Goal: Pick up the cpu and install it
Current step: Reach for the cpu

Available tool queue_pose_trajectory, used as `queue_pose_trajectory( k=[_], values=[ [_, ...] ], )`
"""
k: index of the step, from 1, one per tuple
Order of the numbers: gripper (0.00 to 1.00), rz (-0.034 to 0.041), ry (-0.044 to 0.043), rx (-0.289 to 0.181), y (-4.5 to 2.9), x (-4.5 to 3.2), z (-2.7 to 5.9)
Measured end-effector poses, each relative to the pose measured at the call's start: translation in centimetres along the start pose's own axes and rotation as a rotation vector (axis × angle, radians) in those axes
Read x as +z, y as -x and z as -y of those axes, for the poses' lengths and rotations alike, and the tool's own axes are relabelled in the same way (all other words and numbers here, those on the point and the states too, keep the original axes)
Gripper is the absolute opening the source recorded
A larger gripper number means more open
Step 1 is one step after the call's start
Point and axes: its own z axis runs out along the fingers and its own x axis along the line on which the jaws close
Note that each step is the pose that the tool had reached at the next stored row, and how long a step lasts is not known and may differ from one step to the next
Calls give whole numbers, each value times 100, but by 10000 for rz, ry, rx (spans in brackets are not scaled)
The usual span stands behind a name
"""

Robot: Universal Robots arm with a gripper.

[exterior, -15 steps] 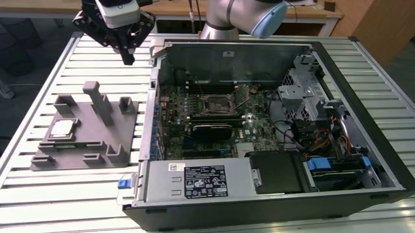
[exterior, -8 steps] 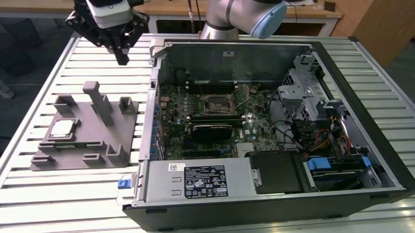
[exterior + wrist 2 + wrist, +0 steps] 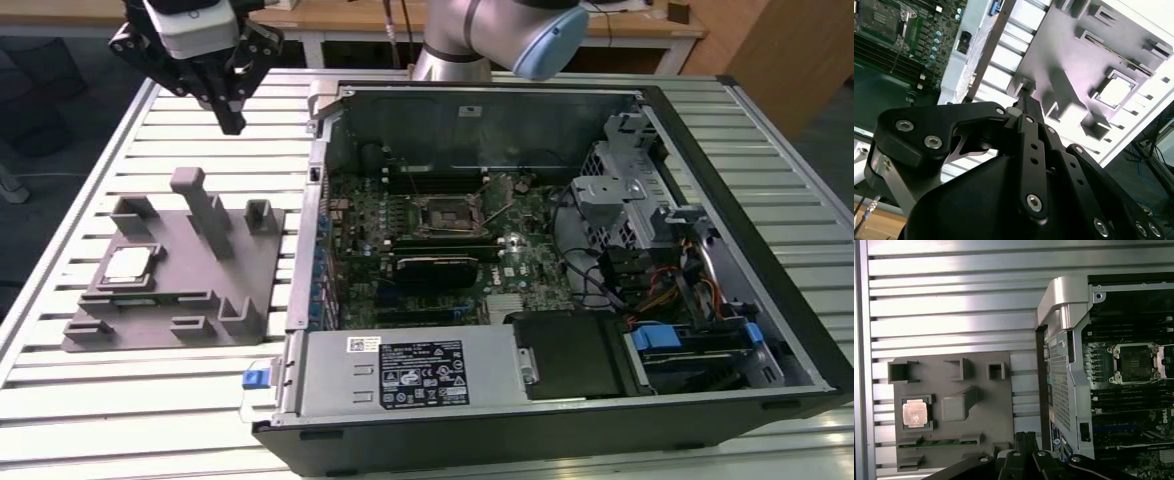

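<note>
1. By the bench's (image 3: 80,380) edge at the exterior view's left lies a grey fixture block (image 3: 180,290). The cpu (image 3: 130,263) sits flat in a square recess near the block's left edge, silvery top upward.
2. I'd judge the chip light, thin and stiff, with a smooth metal lid that could slip. Its underside is likely delicate, so opposite edges of the rim look like the place to pinch, keeping it level.
3. The gripper (image 3: 231,122) hangs above the bench's far edge, beyond the block and well apart from the cpu. Its fingers are pressed together, clenched on nothing and touching nothing. In the first wrist view the fingertips (image 3: 1021,438) sit side by side with no gap.
4. To the right stands the open computer case (image 3: 534,92). The motherboard socket (image 3: 445,212) inside looks bare, so the chip is not yet installed.
</note>
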Motion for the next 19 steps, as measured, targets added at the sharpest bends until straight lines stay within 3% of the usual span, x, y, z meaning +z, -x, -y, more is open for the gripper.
queue_pose_trajectory(
  k=[10,19],
  values=[
    [11,-1,1,0,-285,13,22],
    [11,1,3,-1,-592,37,47]
  ],
)
